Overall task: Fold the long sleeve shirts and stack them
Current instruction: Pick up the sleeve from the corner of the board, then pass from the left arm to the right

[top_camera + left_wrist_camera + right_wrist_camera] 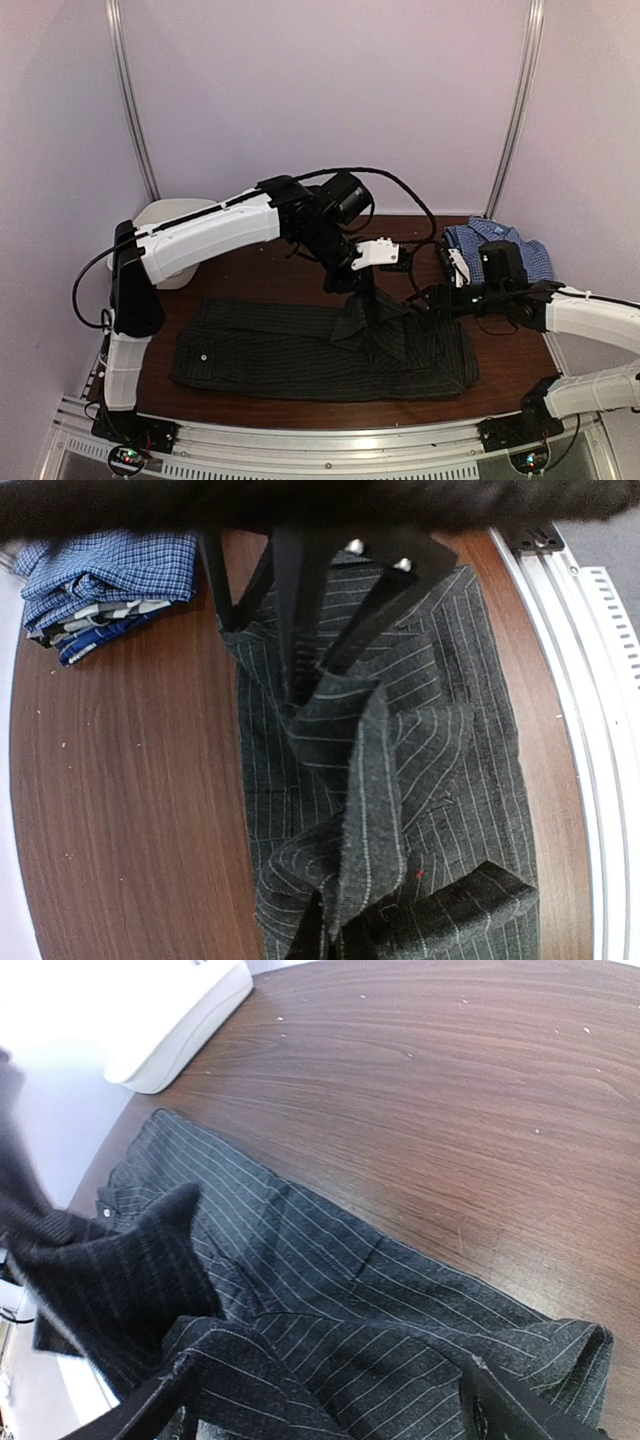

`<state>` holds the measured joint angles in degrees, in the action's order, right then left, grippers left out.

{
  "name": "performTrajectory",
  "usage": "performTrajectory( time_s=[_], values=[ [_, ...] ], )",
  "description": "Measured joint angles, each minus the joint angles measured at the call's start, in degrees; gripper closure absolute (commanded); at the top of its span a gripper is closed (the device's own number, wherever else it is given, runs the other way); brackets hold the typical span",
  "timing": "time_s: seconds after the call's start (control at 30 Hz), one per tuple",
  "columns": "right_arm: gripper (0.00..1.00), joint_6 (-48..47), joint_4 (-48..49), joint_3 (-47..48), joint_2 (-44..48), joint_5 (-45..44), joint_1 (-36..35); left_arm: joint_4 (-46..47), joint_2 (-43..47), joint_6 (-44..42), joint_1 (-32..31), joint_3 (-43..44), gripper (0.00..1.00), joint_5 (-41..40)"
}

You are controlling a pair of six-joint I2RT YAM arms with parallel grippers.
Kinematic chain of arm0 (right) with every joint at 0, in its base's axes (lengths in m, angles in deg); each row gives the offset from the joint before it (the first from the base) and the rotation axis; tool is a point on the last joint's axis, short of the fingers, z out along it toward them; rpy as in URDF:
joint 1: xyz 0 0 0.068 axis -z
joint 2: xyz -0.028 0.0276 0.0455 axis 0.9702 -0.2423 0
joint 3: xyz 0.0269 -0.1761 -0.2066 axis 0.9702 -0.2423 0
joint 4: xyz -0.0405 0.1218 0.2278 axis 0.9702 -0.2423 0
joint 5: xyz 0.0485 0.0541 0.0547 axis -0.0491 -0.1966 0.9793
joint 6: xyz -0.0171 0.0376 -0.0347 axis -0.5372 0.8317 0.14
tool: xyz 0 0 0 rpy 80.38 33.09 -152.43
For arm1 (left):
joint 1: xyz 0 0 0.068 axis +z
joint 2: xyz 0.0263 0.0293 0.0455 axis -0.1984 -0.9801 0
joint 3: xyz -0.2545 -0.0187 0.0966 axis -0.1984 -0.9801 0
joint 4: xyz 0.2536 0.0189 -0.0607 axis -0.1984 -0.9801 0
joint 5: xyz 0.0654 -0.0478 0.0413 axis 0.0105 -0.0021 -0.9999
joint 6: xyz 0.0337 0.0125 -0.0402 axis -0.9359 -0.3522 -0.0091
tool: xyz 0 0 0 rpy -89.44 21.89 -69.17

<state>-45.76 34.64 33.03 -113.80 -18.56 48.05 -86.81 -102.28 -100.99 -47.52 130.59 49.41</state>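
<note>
The left gripper (358,290) is clamping a fold of the black shirt (290,350), holding it raised above the garment, which is lying spread along the table's (260,280) near edge. The right gripper (325,1390) is poised, jaws wide apart, at that shirt's right end. The check shirt (475,238) is sitting folded at far right.

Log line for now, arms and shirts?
left gripper: shut on black pinstripe shirt, fold lifted | right gripper: open | blue check shirt: folded
</note>
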Motion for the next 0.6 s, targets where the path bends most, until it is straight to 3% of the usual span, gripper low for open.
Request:
performTrajectory(
  time_s=[0.6],
  values=[
    [0.13, -1.49, 7.63, -4.31, 3.58, 5.95, -2.64, -1.62, 1.33, -4.74, 3.02, 0.07, 1.00, 5.88]
  ],
)
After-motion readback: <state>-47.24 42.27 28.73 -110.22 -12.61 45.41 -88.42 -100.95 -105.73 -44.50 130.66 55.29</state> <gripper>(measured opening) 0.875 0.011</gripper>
